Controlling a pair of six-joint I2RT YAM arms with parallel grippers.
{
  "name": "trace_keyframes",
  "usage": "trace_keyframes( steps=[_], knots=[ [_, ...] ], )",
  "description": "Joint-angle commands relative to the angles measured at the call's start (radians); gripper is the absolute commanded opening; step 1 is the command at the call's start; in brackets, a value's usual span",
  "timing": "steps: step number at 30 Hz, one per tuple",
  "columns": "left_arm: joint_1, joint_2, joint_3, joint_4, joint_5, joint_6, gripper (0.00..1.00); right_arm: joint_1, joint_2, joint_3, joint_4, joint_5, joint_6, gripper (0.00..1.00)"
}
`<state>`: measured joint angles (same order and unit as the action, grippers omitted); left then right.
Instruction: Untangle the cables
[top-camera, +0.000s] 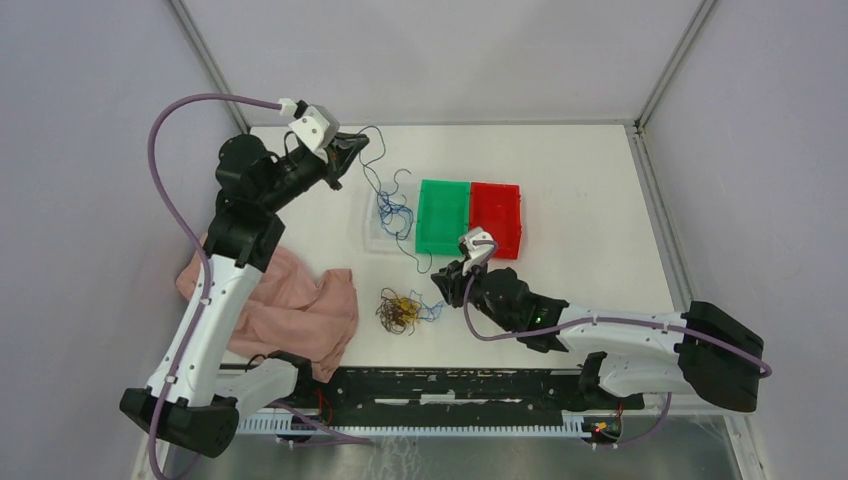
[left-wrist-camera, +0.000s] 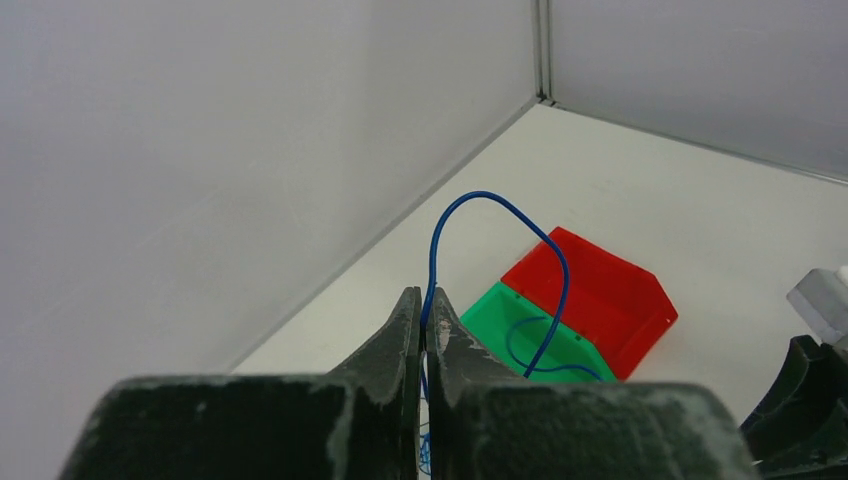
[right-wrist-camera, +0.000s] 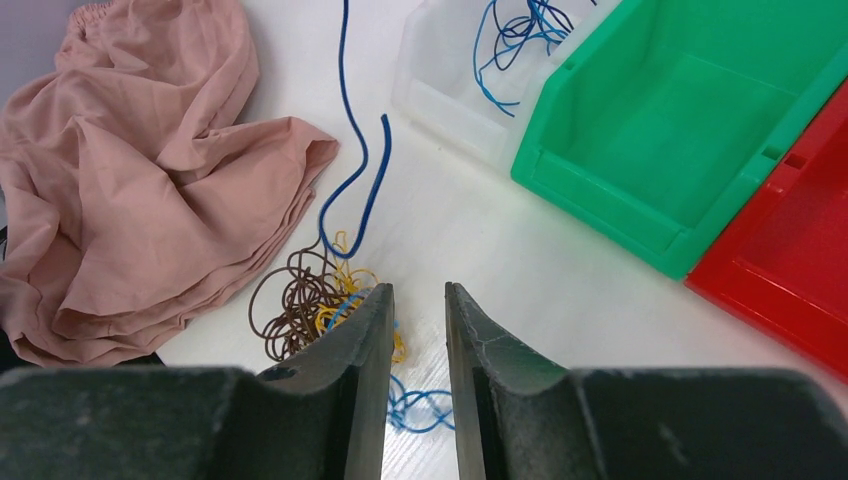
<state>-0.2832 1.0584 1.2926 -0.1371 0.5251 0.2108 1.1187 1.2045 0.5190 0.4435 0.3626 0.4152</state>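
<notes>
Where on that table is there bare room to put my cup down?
The widest bare patch is right of the red bin, out to the table's right edge. A strip runs behind it and the green bin. The front middle is crowded with the cables, right end effector and pink cloth.

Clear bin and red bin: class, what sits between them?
The green bin sits between the clear bin and the red bin, shown in the right wrist and top views.
</notes>
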Motion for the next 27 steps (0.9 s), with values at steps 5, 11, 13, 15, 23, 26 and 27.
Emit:
trace_keyframes(
  steps=[5,11,13,15,23,26,27],
  knots=[
    [-0.002,0.052,-0.043,0.115,-0.007,0.047,0.03,0.005,-0.053,-0.017,0.014,0.030,0.006,0.29],
    [-0.002,0.109,-0.062,0.116,-0.041,0.108,0.03,0.005,-0.061,-0.032,0.025,0.038,0.007,0.29],
    [-0.004,0.128,-0.074,0.119,-0.048,0.130,0.03,0.004,-0.061,-0.033,0.028,0.042,0.006,0.29],
    [-0.006,0.146,-0.090,0.127,-0.056,0.161,0.03,0.005,-0.063,-0.034,0.029,0.043,0.001,0.29],
    [-0.020,0.223,-0.144,0.183,-0.144,0.285,0.03,0.004,-0.083,-0.062,0.042,0.089,-0.017,0.30],
    [-0.027,0.257,-0.139,0.174,-0.129,0.276,0.03,0.003,-0.086,-0.068,0.053,0.097,-0.020,0.30],
    [-0.033,0.271,-0.133,0.171,-0.128,0.275,0.03,0.003,-0.084,-0.068,0.057,0.096,-0.022,0.30]
  ],
)
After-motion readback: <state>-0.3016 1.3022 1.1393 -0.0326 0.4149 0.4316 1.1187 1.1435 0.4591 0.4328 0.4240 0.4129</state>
